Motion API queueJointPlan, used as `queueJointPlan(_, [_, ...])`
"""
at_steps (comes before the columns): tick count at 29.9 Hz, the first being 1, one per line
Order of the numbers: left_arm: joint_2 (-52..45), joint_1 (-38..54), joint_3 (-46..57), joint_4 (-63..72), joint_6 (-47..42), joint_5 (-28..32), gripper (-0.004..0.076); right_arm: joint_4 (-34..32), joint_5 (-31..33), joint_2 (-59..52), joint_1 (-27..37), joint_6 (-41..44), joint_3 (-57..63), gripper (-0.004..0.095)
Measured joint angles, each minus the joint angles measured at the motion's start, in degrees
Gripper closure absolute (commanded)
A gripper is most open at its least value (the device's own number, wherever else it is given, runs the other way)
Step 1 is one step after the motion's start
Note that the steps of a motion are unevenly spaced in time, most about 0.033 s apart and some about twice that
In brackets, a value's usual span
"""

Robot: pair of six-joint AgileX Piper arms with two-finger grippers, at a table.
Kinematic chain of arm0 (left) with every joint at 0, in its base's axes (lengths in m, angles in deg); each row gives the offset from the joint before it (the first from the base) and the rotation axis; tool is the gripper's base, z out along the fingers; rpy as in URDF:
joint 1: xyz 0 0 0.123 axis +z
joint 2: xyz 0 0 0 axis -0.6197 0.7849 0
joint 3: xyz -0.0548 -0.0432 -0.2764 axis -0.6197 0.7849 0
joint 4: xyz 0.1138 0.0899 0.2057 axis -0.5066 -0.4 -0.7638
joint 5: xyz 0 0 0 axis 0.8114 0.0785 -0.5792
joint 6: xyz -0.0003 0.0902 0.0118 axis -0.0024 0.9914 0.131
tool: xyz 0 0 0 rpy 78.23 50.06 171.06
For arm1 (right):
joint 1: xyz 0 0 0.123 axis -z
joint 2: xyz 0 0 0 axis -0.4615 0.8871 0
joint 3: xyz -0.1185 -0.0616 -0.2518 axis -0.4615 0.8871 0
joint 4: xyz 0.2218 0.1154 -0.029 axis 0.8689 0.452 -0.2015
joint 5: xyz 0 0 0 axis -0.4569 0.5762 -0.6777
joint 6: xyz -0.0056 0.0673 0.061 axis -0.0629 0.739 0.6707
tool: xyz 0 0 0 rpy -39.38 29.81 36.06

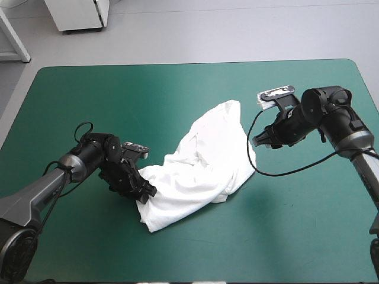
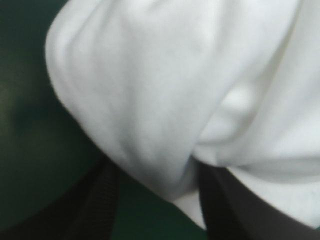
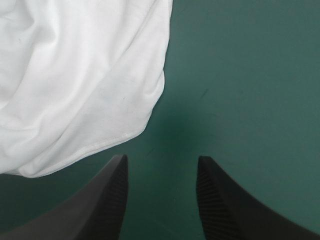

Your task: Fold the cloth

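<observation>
The crumpled T-shirt (image 1: 201, 171) lies mid-desk (image 1: 118, 100). The left end effector (image 1: 145, 192) is at its left end, released, with a fold of cloth between its parted fingers (image 2: 100, 200). The right end effector (image 3: 161, 165), also released, hovers over bare cover just beside the T-shirt's right edge.

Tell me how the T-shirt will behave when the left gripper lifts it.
Probably floppy: the T-shirt lies in crumpled soft folds. Likely to sag from the left gripper, since cloth droops between its open fingers.
</observation>
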Motion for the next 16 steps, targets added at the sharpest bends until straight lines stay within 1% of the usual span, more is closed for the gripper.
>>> queueJointPlan(2, [0.2,0.0,0.0,1.2,1.0,0.6,0.0731,0.0,-0.2,0.2,0.0,0.0,0.0,0.0492])
queueJointPlan(9, [0.3,0.0,0.0,4.6,3.2,2.7,0.0733,1.0,-1.0,4.2,0.0,-0.7,0.0,0.0490])
queueJointPlan(13, [0.3,0.0,0.0,4.6,3.6,2.7,0.0733,5.4,-1.1,9.0,0.0,-3.2,0.0,0.0485])
queueJointPlan(16, [0.3,0.0,0.0,4.6,3.6,2.3,0.0733,8.9,-0.6,12.9,0.0,-5.0,0.0,0.0452])
